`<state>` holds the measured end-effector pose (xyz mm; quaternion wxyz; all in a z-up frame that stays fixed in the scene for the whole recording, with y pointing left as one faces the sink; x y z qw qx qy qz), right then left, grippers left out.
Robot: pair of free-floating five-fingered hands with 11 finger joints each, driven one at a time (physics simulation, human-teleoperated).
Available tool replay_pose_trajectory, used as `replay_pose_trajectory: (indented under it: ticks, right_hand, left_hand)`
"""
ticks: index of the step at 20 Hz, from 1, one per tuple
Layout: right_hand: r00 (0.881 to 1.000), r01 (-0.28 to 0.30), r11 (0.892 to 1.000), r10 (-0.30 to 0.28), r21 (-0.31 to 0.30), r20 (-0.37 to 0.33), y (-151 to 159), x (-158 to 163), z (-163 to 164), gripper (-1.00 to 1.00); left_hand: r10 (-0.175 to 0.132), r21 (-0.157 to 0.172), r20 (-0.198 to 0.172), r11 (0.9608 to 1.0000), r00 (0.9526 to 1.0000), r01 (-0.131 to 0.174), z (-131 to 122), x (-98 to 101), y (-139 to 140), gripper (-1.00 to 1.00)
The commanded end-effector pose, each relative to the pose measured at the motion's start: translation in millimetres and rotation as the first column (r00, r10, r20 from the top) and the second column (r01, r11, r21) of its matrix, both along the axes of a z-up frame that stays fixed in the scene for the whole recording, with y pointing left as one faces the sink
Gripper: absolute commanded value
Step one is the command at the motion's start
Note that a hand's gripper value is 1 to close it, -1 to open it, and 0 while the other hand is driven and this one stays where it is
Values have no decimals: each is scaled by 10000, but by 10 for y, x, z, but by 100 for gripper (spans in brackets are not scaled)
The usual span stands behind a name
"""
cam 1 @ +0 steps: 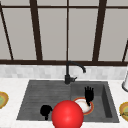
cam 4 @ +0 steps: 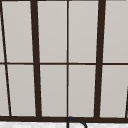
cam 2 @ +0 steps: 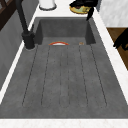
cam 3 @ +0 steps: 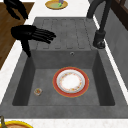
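At the far left of the counter, in the front view, a yellow-rimmed dish (cam 1: 2, 99) is seen, cut by the picture's edge. Next comes the ribbed draining board of the dark grey sink (cam 1: 37, 92); over its front part the left hand (cam 1: 45, 110) is seen hanging as a compact dark shape with its fingers stretched out, holding nothing. Just beside it, a large red ball (cam 1: 67, 114) is seen low in the front view, in front of the sink's front edge and covering part of the plate. The black tap (cam 1: 71, 71) is fixed at the back rim, between board and basin, with its spout bent to the right. In the basin lies a white plate with an orange-red rim (cam 3: 71, 82), flat on the floor, right of the basin's middle as seen from the right side; a small round drain fitting (cam 3: 37, 91) is noted near it, apart. The right hand (cam 1: 88, 95) is held above the sink's front edge, fingers straight and spread, pointing up in the front view; in the right side view it is seen over the basin's corner, clear of the plate. At the right, another yellow dish (cam 1: 124, 110) and a white vessel (cam 1: 125, 83) are noted on the counter.
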<state>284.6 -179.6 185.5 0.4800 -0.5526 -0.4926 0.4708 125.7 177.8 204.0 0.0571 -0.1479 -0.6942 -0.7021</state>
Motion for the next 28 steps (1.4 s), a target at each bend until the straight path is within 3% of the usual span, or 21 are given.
replay_pose_trajectory:
  ticks: [1, 6, 11, 19, 20, 26, 28]
  right_hand:
    - [9935, 242, 9997, -242, 13, 1110, 119, 219, 95, -100]
    - [9778, 33, 10000, -44, 55, 2097, 349, 521, 146, -100]
    - [9792, 28, 9973, -176, 734, 2020, 476, 945, 177, -100]
    - [9829, 37, 9980, -151, 625, 1836, 613, 1605, 118, -100]
    - [9814, 382, 9971, -497, 653, 1855, 634, 1659, 97, -100]
    - [9594, 1334, 9881, -1482, 768, 2401, 803, 1874, -81, -100]
    - [9384, 1464, 9861, -1635, 785, 3045, 977, 1618, -116, -100]
  left_hand:
    - [0, 0, 0, 10000, 10000, 0, 0, 0, 0, 0]
    - [4, -3, 4, 10000, 10000, -4, 0, 0, 0, 0]
    - [6, -5, 6, 10000, 10000, -6, 0, 0, 0, 0]
    - [8, -7, 8, 10000, 10000, -8, 0, 0, 0, 0]
    - [9, -7, 9, 10000, 10000, -9, 0, 0, 0, 0]
    - [9, -7, 9, 10000, 10000, -9, -1, 0, 0, 0]
    - [9, -7, 9, 10000, 10000, -9, -1, 0, 0, 0]
